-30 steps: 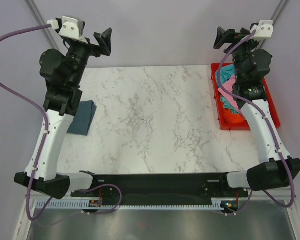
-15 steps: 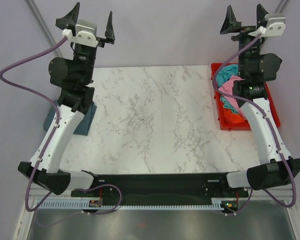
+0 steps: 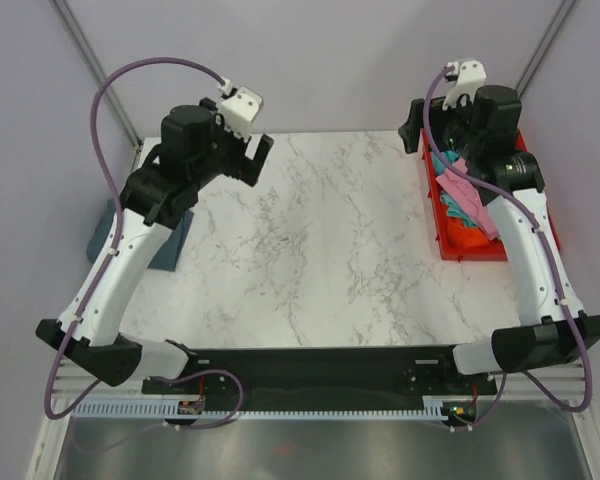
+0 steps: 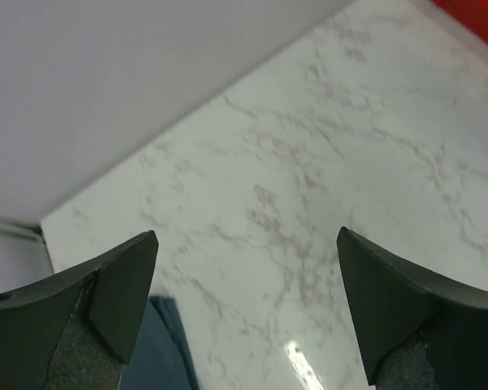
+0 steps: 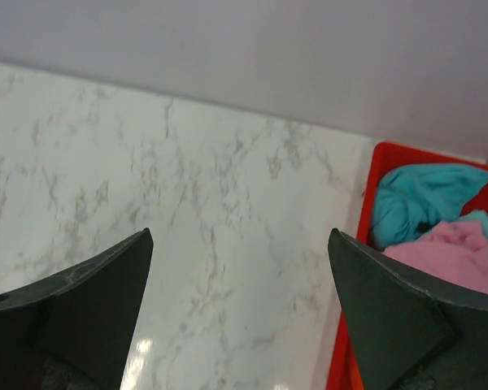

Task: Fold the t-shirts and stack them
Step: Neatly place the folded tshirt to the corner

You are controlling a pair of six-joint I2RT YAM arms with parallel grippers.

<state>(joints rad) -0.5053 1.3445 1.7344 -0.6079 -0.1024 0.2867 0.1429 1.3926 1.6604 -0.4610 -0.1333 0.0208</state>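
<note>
The white marble table [image 3: 320, 260] takes up most of the space, with a plain pale wall behind it. The two arms rise from its near edge: the left arm [image 3: 120, 270] leans in over the far-left part of the top, while the right arm [image 3: 530, 260] reaches up along the right side. A red bin [image 3: 448, 240] sits against the table's right edge, partly under the right arm. At the left edge lies the dark slate-blue t-shirt [image 3: 172, 248], folded flat, with the left arm crossing above it so that only its two sides show. The other t-shirts are bunched loosely in the bin: the pink one [image 3: 468, 195] lies in the middle, the teal one [image 3: 444, 160] is at the far end and touches the pink, and a bit of the orange one [image 3: 473, 240] shows at the near end. The left gripper [image 4: 246, 236] hangs above bare marble with its fingers spread wide and nothing between them; a corner of the blue cloth shows just beside its left finger. The right gripper [image 5: 239, 234] is likewise spread wide and empty, held over the table just beside the bin's left wall, with the teal and pink cloth next to its right finger.
</note>
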